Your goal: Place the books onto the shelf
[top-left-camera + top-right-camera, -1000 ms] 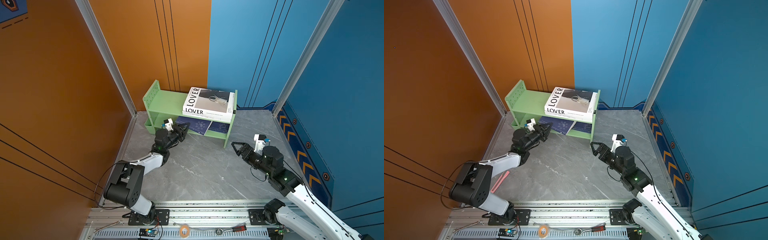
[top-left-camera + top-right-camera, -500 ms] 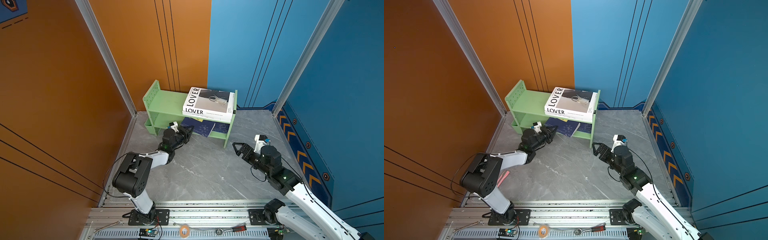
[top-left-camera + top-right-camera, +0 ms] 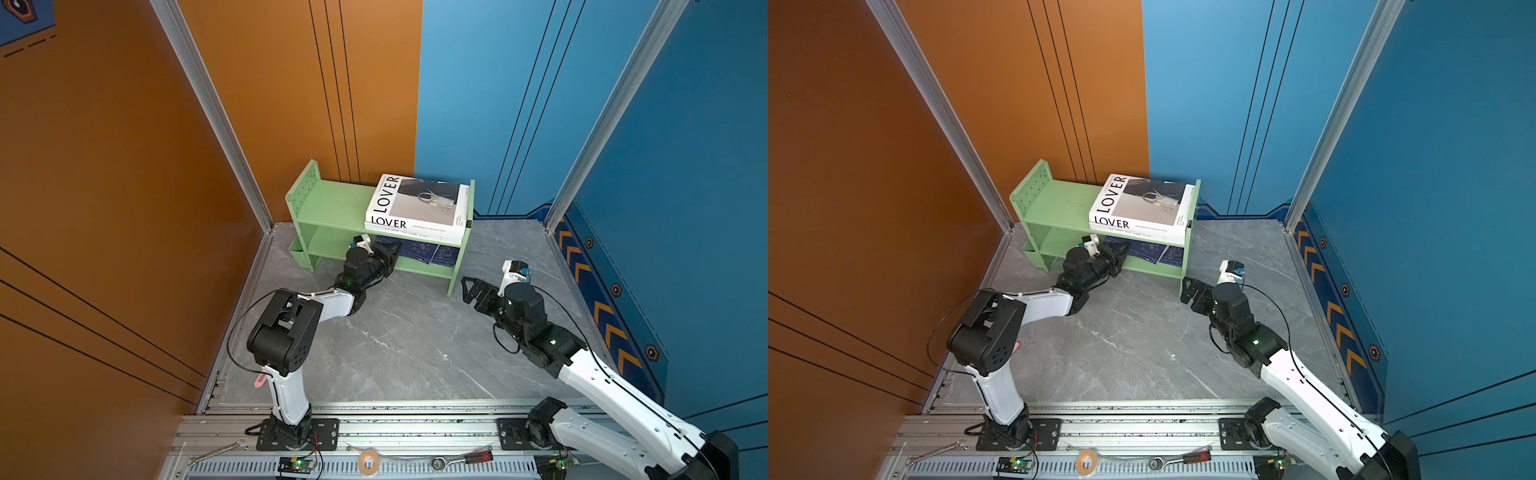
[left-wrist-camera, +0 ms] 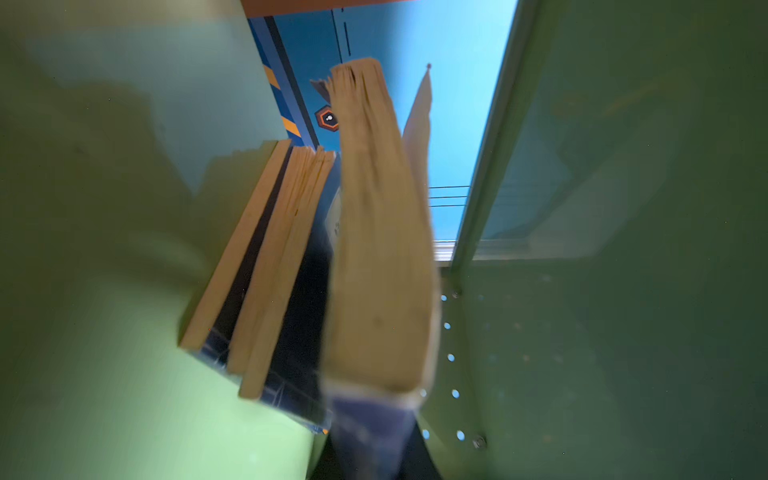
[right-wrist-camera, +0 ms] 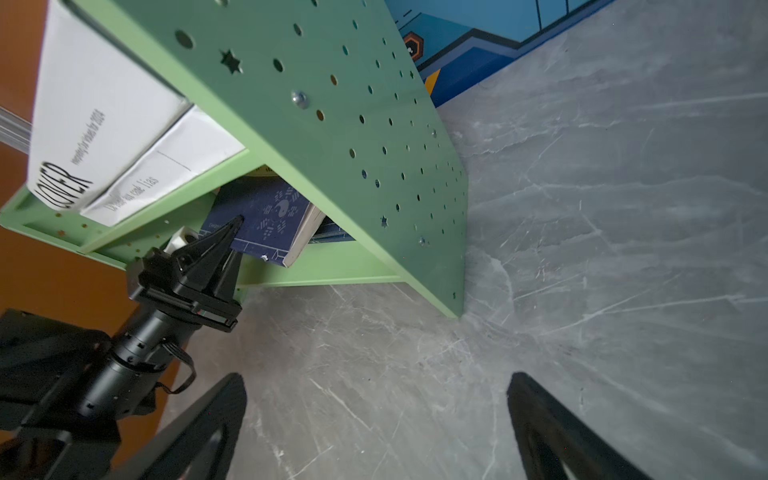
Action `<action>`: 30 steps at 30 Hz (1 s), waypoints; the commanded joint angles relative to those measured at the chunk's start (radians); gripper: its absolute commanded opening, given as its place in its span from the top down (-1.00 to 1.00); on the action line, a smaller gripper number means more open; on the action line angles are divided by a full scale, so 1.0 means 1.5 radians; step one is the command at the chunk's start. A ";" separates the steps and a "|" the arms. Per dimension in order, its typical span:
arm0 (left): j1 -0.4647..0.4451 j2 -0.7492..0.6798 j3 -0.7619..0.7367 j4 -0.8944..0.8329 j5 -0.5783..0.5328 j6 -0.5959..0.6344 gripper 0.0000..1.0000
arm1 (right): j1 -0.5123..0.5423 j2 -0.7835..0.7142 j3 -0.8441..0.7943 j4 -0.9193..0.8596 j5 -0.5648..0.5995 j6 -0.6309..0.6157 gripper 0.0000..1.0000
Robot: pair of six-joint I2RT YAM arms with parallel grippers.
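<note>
We show the left gripper [image 5: 235, 239] clamped on a navy book [image 5: 274, 212] inside the lower tier of the shelf [image 3: 332, 199]; the right gripper [image 3: 467, 289], wide open and empty, sits beside that shelf.

Grey marbled floor [image 3: 399, 345] lies beneath the left gripper [image 3: 392, 254] and right gripper [image 3: 468, 289]. Orange walls [image 3: 124, 166] rise beside the left one, blue walls [image 3: 685, 166] beside the right.
</note>
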 commanded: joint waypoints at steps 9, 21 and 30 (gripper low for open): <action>-0.054 0.038 0.095 -0.039 -0.078 0.046 1.00 | 0.044 0.139 0.075 0.095 0.169 -0.096 -1.00; -0.095 0.083 0.134 -0.058 -0.158 0.045 1.00 | 0.049 0.198 0.129 0.087 0.231 -0.067 -1.00; -0.128 0.095 0.162 -0.092 -0.184 0.048 1.00 | 0.044 0.111 0.113 0.008 0.267 -0.048 -1.00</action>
